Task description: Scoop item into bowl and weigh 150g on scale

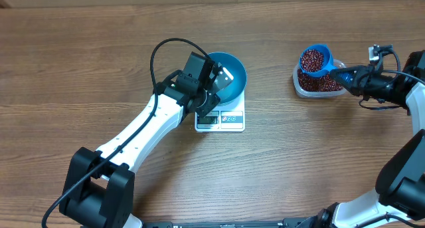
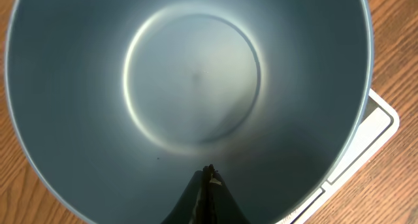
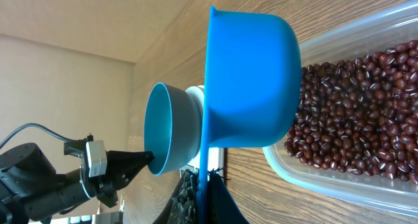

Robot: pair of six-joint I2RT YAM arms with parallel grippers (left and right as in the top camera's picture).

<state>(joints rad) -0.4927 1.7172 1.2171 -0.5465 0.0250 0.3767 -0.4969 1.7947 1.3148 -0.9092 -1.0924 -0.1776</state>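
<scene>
Beans (image 1: 311, 58) fill the scoop (image 3: 251, 80) pinched by the right tool (image 1: 350, 77) over the tub (image 3: 326, 178); left tool (image 2: 208, 177) closed at bowl (image 2: 78, 87).

bowl (image 1: 229, 75) sits on the scale (image 1: 229, 120); at its 3 o'clock, well apart, the tub (image 1: 300, 87) holds beans (image 1: 324, 85); the scoop (image 1: 314, 60) hovers over the tub's 11 o'clock rim

Glossy red-brown beans (image 3: 353, 113), clear plastic tub (image 3: 339, 185), smooth matt blue bowl (image 2: 196, 80), wood-grain table (image 1: 99, 68)
</scene>
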